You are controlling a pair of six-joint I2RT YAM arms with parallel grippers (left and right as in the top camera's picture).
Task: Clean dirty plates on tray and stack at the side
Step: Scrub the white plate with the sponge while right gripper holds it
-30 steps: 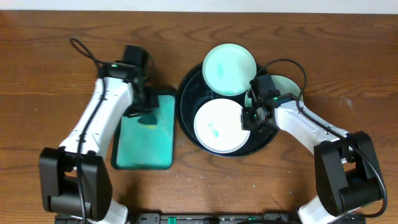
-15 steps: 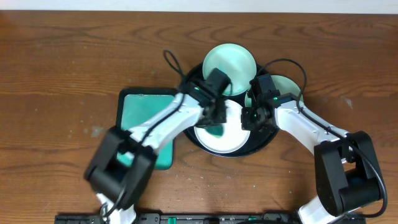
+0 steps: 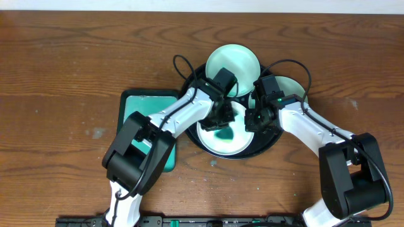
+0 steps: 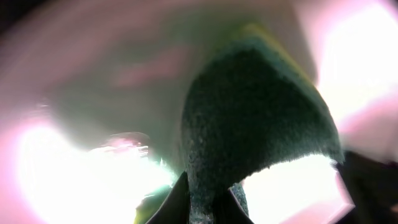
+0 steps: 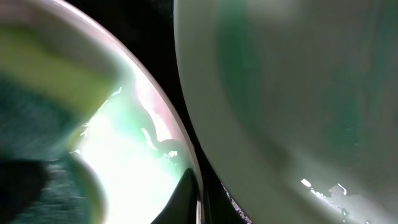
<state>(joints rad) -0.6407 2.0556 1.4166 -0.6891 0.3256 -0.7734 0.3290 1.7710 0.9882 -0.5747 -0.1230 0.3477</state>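
Observation:
The black tray (image 3: pixel 268 144) holds a white plate (image 3: pixel 214 145) at its front. A mint plate (image 3: pixel 232 68) lies over the tray's far rim. A third plate (image 3: pixel 290 87) lies at the right rim, partly under my right arm. My left gripper (image 3: pixel 222 122) is shut on a dark green and yellow sponge (image 4: pixel 255 112) and presses it onto the front plate (image 4: pixel 74 168). The sponge shows teal in the overhead view (image 3: pixel 222 133). My right gripper (image 3: pixel 252 120) is shut on the front plate's right rim (image 5: pixel 198 186). Another plate (image 5: pixel 298 93) fills the right of that view.
A teal rectangular tray (image 3: pixel 142 135) with a black edge lies left of the black tray, partly under my left arm. Brown wooden table (image 3: pixel 63 63) surrounds everything. Black cables loop above both wrists.
My left arm swung right from the teal tray, carrying the sponge onto the front plate. My right arm kept its hold on the plate rim.

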